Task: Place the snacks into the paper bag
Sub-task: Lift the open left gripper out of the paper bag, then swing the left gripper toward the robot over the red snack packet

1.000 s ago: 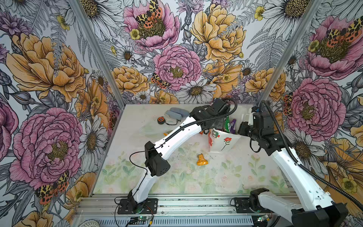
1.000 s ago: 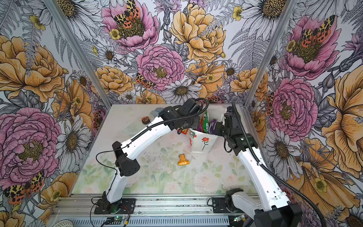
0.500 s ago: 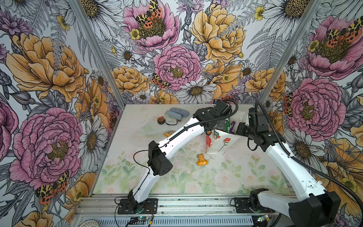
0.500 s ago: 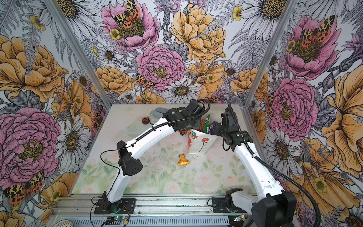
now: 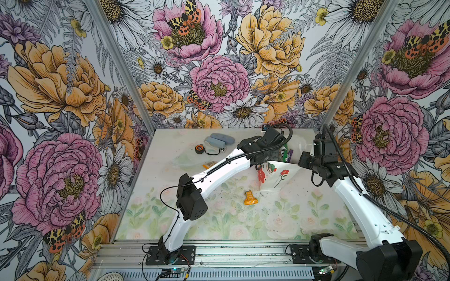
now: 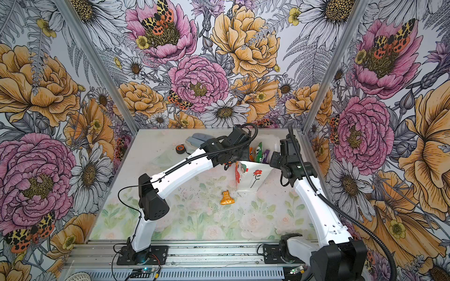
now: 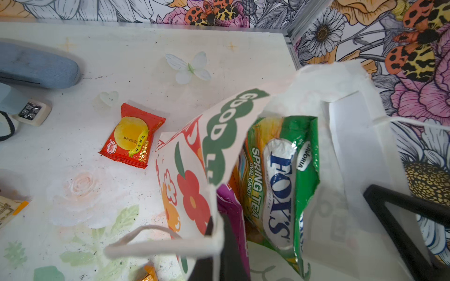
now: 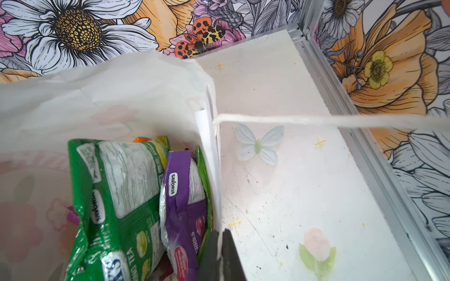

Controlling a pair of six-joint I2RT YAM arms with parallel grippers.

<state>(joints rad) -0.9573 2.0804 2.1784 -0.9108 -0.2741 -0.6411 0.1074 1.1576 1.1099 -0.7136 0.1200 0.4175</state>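
Note:
The white paper bag (image 5: 277, 176) (image 6: 253, 176) with the red flower stands at the back right, pinched at its rim from both sides. My left gripper (image 7: 219, 243) is shut on the printed side by a string handle (image 7: 158, 245). My right gripper (image 8: 220, 255) is shut on the opposite white wall (image 8: 121, 97). Inside stand a green Fox's packet (image 7: 280, 185) (image 8: 121, 194) and a purple packet (image 8: 185, 206). An orange packet (image 5: 250, 198) (image 6: 227, 198) lies on the table in front of the bag. A red-yellow packet (image 7: 132, 138) lies beside the bag.
Two grey-blue cases (image 5: 219, 141) and a round black-orange tape measure (image 5: 199, 149) lie at the back left, with a clear plastic piece (image 5: 185, 159) in front of them. The back wall and the right wall's metal rail (image 8: 365, 146) run close to the bag.
Both arms have shifted slightly while keeping their grip. The bag's mouth is drawn wider and its flower face leans more toward the front.

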